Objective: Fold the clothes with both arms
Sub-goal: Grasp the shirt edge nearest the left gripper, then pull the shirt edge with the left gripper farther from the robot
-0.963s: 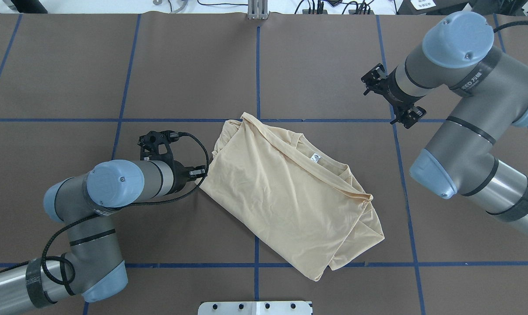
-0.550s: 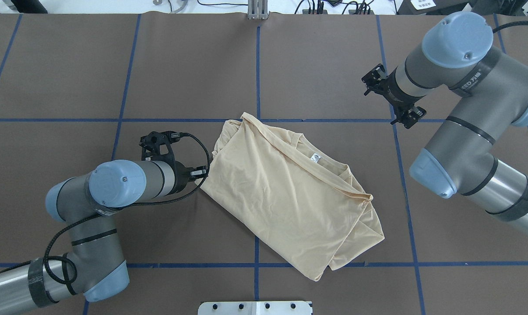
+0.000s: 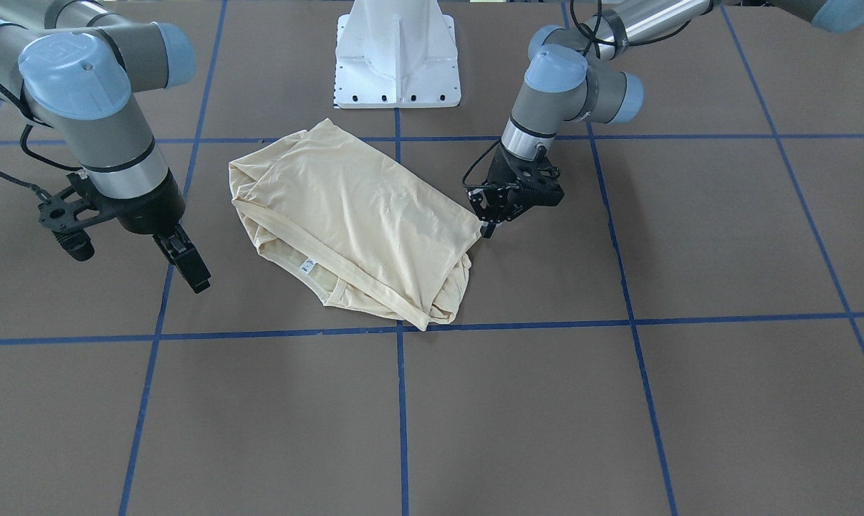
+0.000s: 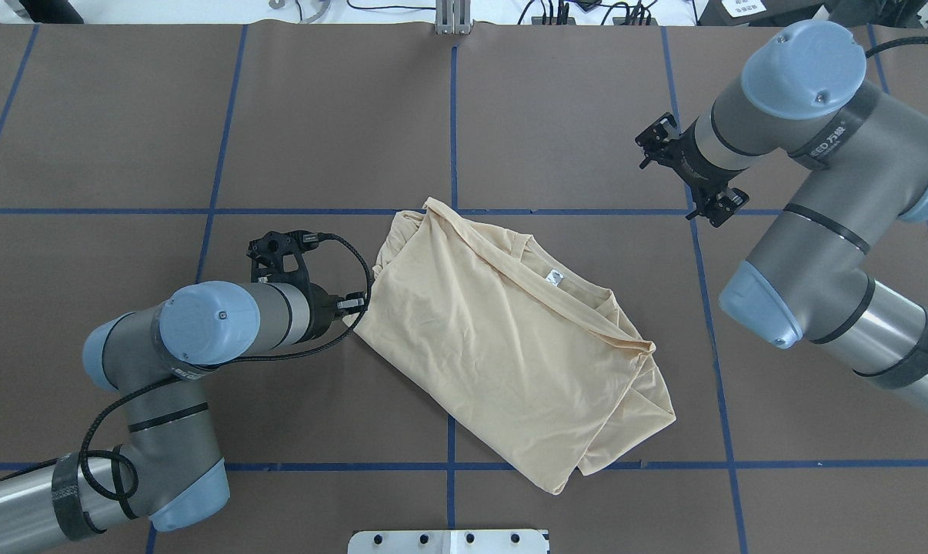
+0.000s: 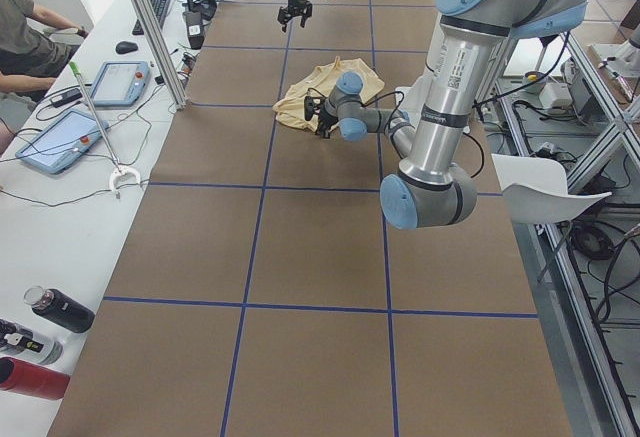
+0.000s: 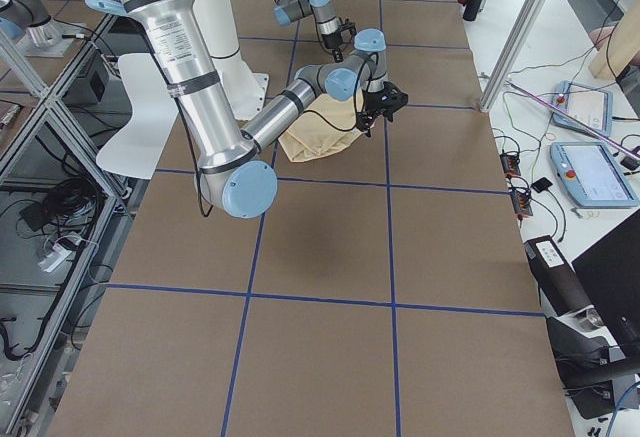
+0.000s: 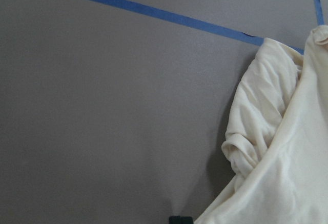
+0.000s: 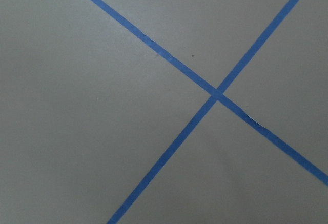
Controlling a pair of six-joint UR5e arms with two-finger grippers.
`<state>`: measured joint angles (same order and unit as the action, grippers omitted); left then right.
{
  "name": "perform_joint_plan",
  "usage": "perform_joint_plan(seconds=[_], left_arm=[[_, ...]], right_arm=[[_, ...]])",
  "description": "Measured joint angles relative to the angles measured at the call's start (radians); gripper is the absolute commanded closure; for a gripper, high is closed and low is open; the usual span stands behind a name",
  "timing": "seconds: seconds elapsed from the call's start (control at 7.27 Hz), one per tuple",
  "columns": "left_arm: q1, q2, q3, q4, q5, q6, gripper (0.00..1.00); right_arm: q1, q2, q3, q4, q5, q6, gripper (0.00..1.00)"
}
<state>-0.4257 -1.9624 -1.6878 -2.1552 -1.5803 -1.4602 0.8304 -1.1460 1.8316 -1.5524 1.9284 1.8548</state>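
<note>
Front-facing view: a folded cream T-shirt (image 3: 360,222) lies on the table (image 3: 618,401), its long axis diagonal. The left gripper (image 3: 486,228) touches one corner; whether its jaws pinch cloth cannot be told. The right gripper (image 3: 188,269), jaws wide open and empty, hangs well apart.

Overhead view: the shirt lies just right of the left jaws, so the left arm is nearer.

Left wrist view: cloth fills the lower right.
</note>
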Motion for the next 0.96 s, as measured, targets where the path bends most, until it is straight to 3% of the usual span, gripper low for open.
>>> perform_joint_plan(seconds=[0.55, 0.96], left_arm=[[-0.018, 0.004, -0.022, 0.011, -0.004, 0.029, 1.00], [-0.114, -0.017, 0.006, 0.009, -0.006, 0.124, 1.00]], right_arm=[[0.003, 0.002, 0.000, 0.000, 0.003, 0.003, 0.00], [0.007, 0.004, 0.000, 0.000, 0.009, 0.004, 0.00]])
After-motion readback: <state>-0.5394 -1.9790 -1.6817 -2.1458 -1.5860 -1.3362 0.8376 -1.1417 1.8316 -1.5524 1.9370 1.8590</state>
